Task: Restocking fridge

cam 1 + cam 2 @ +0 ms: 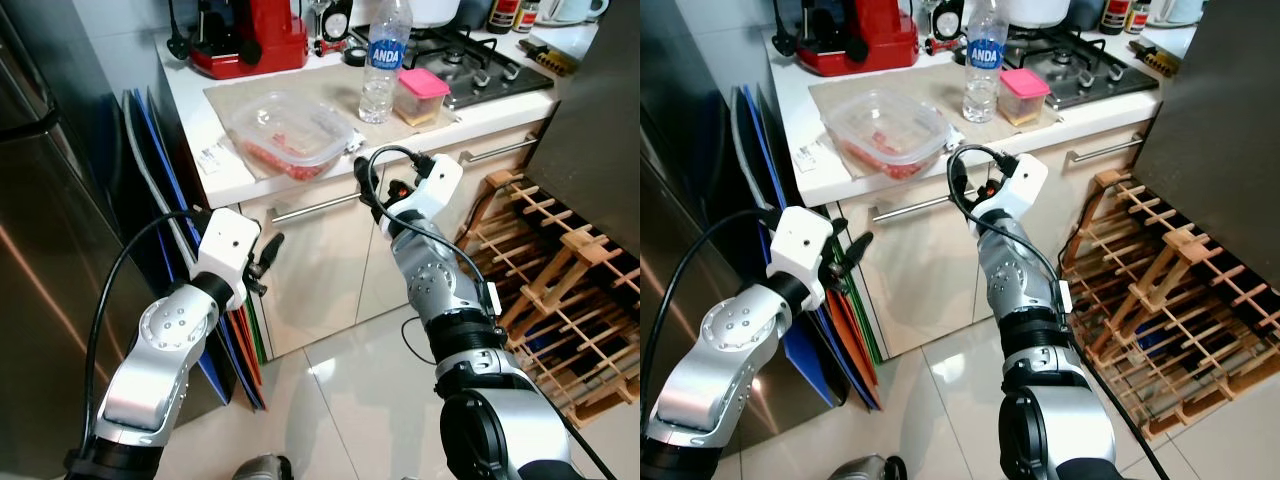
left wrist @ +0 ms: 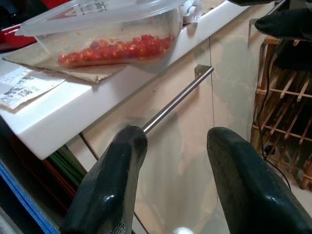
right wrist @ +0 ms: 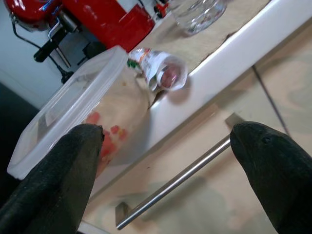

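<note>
Looking along the left gripper [image 2: 170, 190], the wrist camera recorded its two black fingers apart with nothing between them, aimed at a steel drawer handle [image 2: 178, 100] below the white counter edge [image 2: 73, 122]. A clear lidded container [image 1: 290, 130] holding red pieces sat at that edge on a brown mat, slightly overhanging. The right wrist view added a small crumpled wrapper [image 3: 158, 73] lying beside the container, near the counter lip; its contents could not be identified. The right gripper [image 3: 165, 165] had its fingers spread wide and empty, just below the counter edge.

From the head camera, the counter also carried a water bottle [image 1: 384, 62], a pink-lidded tub [image 1: 421, 96], a red appliance [image 1: 250, 35] and a gas hob [image 1: 480, 62]. A steel fridge door [image 1: 40, 220] stood at the left, with flat coloured boards [image 1: 240, 340] leaning between it and the cabinet. A wooden wine rack [image 1: 560, 290] occupied the right side. Pale tiled floor [image 1: 350, 400] lay open before the cabinet fronts.
</note>
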Motion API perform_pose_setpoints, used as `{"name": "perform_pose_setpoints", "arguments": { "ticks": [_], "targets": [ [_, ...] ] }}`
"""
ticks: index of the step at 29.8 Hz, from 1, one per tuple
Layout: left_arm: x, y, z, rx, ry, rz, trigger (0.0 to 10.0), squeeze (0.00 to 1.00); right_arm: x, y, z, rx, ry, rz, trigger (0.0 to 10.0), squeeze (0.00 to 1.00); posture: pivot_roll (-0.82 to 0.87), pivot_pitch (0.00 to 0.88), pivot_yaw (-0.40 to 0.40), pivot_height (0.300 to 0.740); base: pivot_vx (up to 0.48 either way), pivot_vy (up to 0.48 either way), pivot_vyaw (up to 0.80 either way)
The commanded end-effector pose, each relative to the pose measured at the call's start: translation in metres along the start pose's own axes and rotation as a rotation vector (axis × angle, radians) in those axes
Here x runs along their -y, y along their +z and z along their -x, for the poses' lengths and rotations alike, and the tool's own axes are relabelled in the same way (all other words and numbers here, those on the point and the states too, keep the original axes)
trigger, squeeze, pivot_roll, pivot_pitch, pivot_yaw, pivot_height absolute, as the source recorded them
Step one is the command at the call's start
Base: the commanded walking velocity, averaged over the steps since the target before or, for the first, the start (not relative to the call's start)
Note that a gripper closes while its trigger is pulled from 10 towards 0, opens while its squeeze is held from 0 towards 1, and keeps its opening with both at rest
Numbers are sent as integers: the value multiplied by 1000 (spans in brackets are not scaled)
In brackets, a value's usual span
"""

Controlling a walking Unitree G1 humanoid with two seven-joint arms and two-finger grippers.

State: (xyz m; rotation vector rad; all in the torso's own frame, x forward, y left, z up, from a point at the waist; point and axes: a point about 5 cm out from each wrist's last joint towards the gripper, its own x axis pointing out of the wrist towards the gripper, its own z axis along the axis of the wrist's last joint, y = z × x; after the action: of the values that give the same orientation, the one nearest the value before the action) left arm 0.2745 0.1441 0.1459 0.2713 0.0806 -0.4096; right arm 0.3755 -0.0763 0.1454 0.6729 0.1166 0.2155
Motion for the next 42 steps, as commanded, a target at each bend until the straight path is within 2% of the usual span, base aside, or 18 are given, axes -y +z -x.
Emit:
{"name": "perform_pose_setpoints", "arguments": {
  "ticks": [1, 10, 13, 15, 16, 17, 21, 24, 37, 42],
  "targets": [
    [2, -5, 1, -27, -17, -2, 10000, 1000, -28, 0, -7, 12, 71, -44, 10000, 1000, 81, 19, 10, 740, 0, 0, 0],
    [8, -5, 2, -23, -44, -5, 10000, 1000, -39, 5, -13, 27, 101, -82, 10000, 1000, 83, 16, 0, 740, 0, 0, 0],
    [11, -5, 1, -20, -55, -13, 10000, 1000, -44, 6, -14, 21, 119, -139, 10000, 1000, 82, 11, -5, 740, 0, 0, 0],
    [19, -5, 2, -26, -120, -24, 10000, 1000, -48, 3, -15, 8, 135, -216, 10000, 1000, 86, 6, -7, 740, 0, 0, 0],
    [19, -6, 1, -30, -116, -11, 10000, 788, -48, 1, -15, 1, 135, -230, 10000, 525, 87, 4, -6, 740, 0, 0, 0],
    [18, -7, 1, -30, -103, -2, 10000, 0, -49, 0, -16, -6, 130, -238, 10000, 0, 87, 3, -7, 740, 0, 0, 0],
    [13, -16, 1, -57, -65, 18, 10000, 0, -49, -5, -17, -25, 118, -253, 10000, 0, 92, 1, -9, 740, 0, 0, 0],
    [10, -23, 2, -79, -27, 1, 10000, 0, -51, -7, -18, -45, 118, -283, 10000, 0, 94, 2, -14, 740, 0, 0, 0],
    [10, -21, 1, -68, -5, 3, 10000, 0, -63, -7, -23, -72, 147, -337, 10000, 0, 103, 16, -24, 740, 0, 0, 0],
    [12, -20, 2, -69, -2, 5, 10000, 0, -65, -7, -25, -89, 140, -394, 10000, 0, 111, 22, -29, 740, 0, 0, 0]
  ]
}}
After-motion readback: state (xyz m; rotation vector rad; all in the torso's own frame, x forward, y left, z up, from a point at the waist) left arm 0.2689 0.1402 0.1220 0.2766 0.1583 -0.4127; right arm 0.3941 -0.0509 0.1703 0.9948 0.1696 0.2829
